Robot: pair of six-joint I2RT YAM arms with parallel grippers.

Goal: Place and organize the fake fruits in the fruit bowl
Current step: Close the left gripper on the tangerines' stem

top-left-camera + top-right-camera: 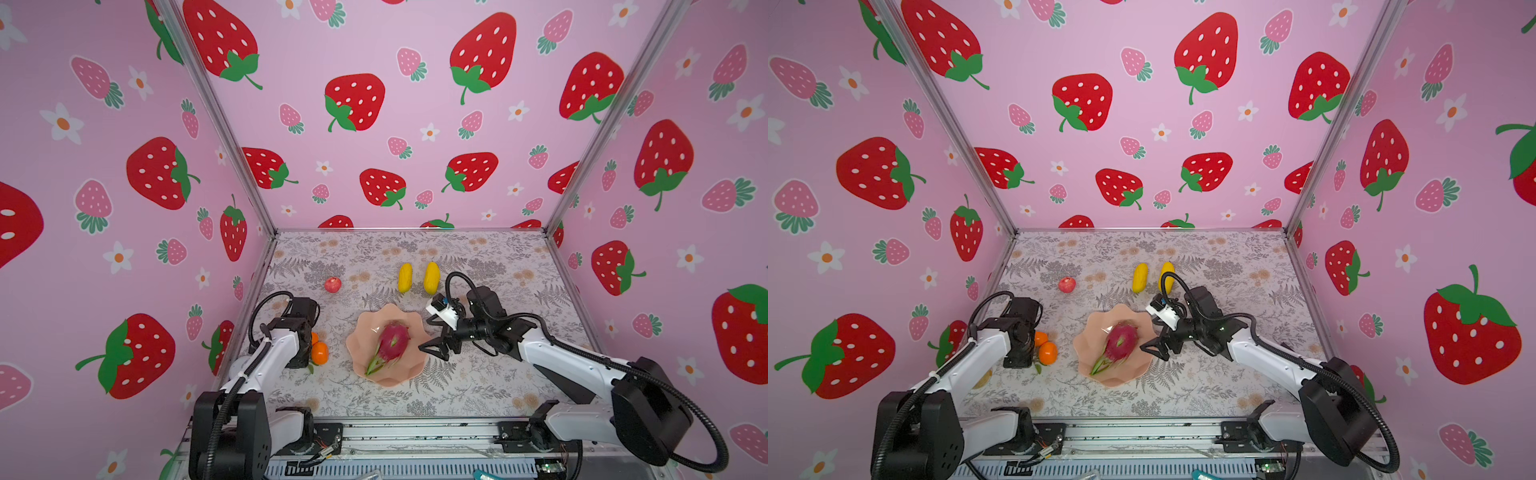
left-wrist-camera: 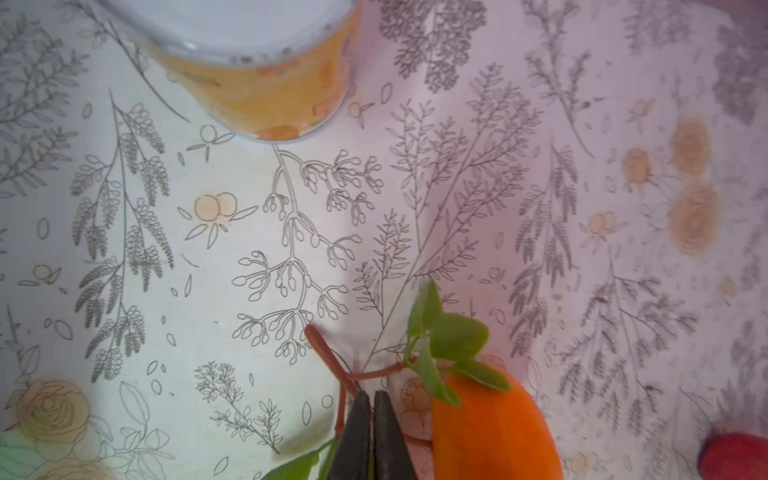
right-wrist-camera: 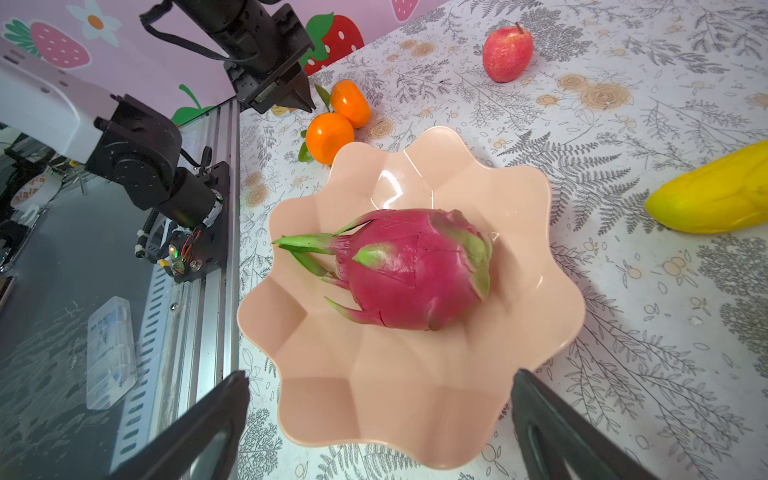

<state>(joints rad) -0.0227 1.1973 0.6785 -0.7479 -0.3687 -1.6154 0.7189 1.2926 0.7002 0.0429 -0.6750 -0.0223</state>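
The peach-pink fruit bowl (image 1: 365,320) (image 1: 1092,332) (image 3: 415,395) stands mid-table with the magenta dragon fruit (image 1: 392,336) (image 1: 1121,336) (image 3: 411,270) lying in it. My right gripper (image 1: 432,351) (image 1: 1153,352) (image 3: 380,374) hangs wide open at the bowl's right rim, holding nothing. Left of the bowl lie two oranges (image 1: 320,352) (image 1: 1047,352) (image 3: 330,135) (image 2: 490,428) on a leafy twig (image 2: 332,361). My left gripper (image 2: 371,392) (image 3: 305,104) is shut on that twig. Two yellow fruits (image 1: 405,277) (image 1: 431,277) (image 1: 1140,277) and the red-pink fruit (image 1: 333,285) (image 1: 1067,285) (image 3: 507,52) rest farther back.
A round orange-labelled container (image 2: 257,83) stands on the table near the left arm. Strawberry-print walls close in the left, back and right sides. A metal rail (image 1: 415,432) runs along the front edge, and a clear plastic box (image 3: 110,353) lies beyond it.
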